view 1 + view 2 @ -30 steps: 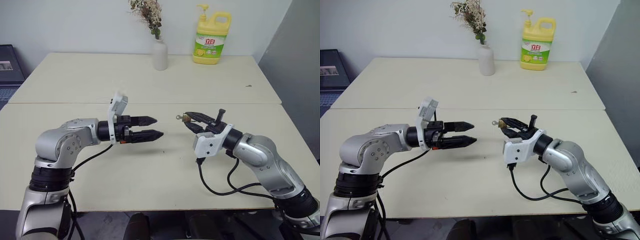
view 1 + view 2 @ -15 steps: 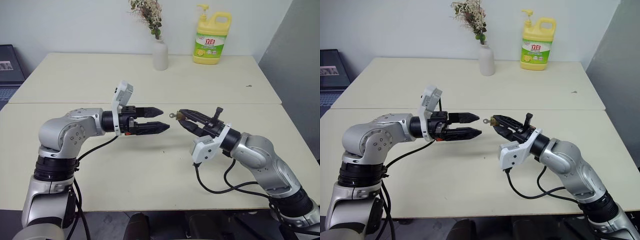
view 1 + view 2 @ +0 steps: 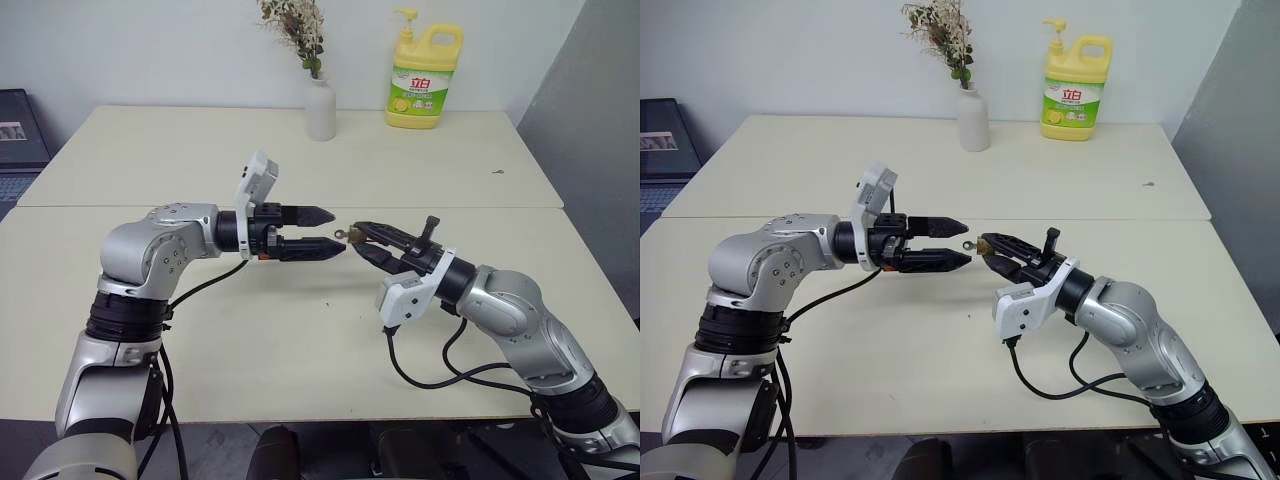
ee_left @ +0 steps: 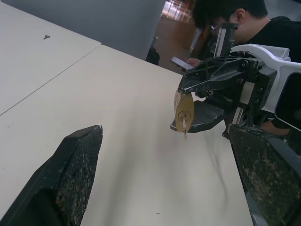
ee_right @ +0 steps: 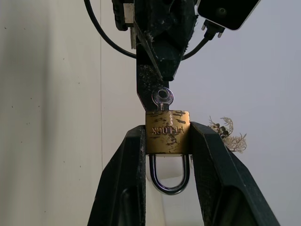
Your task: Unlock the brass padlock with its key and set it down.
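The brass padlock (image 5: 167, 132) is pinched by its body between the fingers of my right gripper (image 5: 167, 139), held above the table. Its silver shackle (image 5: 169, 178) points back toward the wrist. Its key (image 5: 162, 98) sticks out of the keyhole, pointing at my left gripper (image 3: 338, 231). That gripper is open and level, its two fingertips (image 3: 962, 226) flanking the key without touching it. In the left wrist view the padlock (image 4: 184, 109) and key (image 4: 184, 126) hang between the wide-apart fingers (image 4: 77, 169).
A white vase (image 3: 320, 110) with dried flowers and a yellow detergent bottle (image 3: 424, 72) stand at the table's far side. A dark device (image 3: 15, 130) sits at the left edge. A person (image 4: 235, 19) sits beyond the table in the left wrist view.
My left gripper has moved right and a little up toward the padlock, its open fingertips now around the key. The right gripper keeps its grip and has moved a little left.
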Controlling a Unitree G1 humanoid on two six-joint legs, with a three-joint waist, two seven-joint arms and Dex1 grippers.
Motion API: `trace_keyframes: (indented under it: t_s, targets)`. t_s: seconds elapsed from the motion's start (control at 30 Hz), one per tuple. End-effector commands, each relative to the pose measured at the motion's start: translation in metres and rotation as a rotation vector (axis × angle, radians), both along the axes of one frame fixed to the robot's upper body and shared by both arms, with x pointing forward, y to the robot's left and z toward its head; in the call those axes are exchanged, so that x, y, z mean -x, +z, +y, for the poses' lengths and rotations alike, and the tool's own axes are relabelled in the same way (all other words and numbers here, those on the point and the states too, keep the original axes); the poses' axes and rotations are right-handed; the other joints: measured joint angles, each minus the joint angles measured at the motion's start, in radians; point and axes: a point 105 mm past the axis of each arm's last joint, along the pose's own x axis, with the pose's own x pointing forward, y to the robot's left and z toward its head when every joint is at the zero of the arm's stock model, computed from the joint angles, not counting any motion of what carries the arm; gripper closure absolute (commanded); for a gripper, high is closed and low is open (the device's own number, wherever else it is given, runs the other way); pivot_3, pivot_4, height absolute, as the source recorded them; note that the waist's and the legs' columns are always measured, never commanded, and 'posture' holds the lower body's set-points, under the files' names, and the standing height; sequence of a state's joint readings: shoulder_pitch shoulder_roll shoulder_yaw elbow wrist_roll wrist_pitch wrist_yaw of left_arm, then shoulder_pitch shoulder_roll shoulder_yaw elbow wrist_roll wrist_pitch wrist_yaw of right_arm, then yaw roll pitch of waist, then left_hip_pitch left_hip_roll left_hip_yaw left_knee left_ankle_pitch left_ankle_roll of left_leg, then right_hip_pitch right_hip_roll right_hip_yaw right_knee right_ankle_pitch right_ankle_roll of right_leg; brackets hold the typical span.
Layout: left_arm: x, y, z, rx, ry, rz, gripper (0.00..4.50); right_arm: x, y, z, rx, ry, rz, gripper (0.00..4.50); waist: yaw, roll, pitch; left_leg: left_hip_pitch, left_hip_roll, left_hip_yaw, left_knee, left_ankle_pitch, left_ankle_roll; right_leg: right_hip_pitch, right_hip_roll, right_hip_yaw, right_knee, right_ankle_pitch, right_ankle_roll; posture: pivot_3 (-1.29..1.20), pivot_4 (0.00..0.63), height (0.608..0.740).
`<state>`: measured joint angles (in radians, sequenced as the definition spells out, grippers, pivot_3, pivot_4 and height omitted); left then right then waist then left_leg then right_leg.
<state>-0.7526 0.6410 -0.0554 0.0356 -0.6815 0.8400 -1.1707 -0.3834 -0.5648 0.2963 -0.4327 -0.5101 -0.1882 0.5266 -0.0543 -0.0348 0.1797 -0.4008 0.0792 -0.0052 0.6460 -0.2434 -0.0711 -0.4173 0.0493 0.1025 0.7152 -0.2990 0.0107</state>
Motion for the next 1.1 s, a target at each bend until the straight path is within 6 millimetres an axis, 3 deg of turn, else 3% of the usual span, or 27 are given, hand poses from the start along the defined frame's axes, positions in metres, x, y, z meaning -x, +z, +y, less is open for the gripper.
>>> trace_keyframes:
  t_s: [0.03, 0.17, 0.5, 1.1]
  targets:
    - [0.0005, 0.0122, -0.0029, 0.018, -0.024, -0.047, 0.19, 0.0027, 0.0118, 0.0004, -0.018, 0.01, -0.037, 3.57, 0.0, 0.0, 0.0, 0.0, 0.0, 0.0, 0.0, 0.0, 0.0, 0.0, 0.0, 0.0, 0.0, 0.0, 0.0, 0.0, 0.15, 0.74]
    - [0.0007, 0.0123, -0.004, 0.024, -0.034, -0.043, 1.21, 0.003, 0.0112, 0.001, -0.017, 0.013, -0.032, 3.57, 0.0, 0.0, 0.0, 0.0, 0.0, 0.0, 0.0, 0.0, 0.0, 0.0, 0.0, 0.0, 0.0, 0.0, 0.0, 0.0, 0.15, 0.74]
    - [0.0019, 0.0106, -0.0085, 0.026, -0.064, -0.039, 4.45, 0.0032, 0.011, 0.0022, -0.016, 0.02, -0.024, 3.57, 0.0, 0.0, 0.0, 0.0, 0.0, 0.0, 0.0, 0.0, 0.0, 0.001, 0.0, 0.0, 0.0, 0.0, 0.0, 0.0, 0.15, 0.74]
    - [0.0073, 0.0088, -0.006, 0.008, -0.112, -0.128, 4.5, 0.0022, 0.0113, 0.0015, -0.053, 0.019, 0.012, 3.57, 0.0, 0.0, 0.0, 0.0, 0.0, -0.001, 0.0, 0.0, 0.0, 0.001, 0.0, -0.001, 0.0, 0.0, 0.0, 0.0, 0.15, 0.74]
